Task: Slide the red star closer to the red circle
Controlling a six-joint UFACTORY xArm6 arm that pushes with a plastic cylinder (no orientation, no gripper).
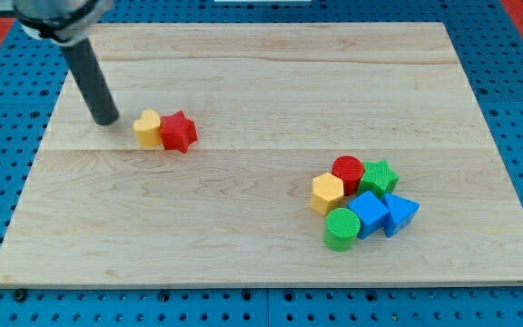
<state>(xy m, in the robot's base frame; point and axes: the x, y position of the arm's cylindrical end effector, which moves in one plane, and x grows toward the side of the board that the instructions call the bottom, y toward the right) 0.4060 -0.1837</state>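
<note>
The red star [179, 132] lies at the view's left of centre on the wooden board [243, 73], touching a yellow heart-like block [148, 128] on its left side. The red circle [347, 171] sits in a cluster at the view's lower right. My tip [105, 119] stands on the board just left of the yellow block, a small gap away, so the yellow block lies between the tip and the red star.
Around the red circle crowd a green star [379, 176], a yellow hexagon [327, 193], a blue cube [368, 213], a blue triangle [399, 214] and a green cylinder [340, 228]. Blue pegboard [516, 54] surrounds the board.
</note>
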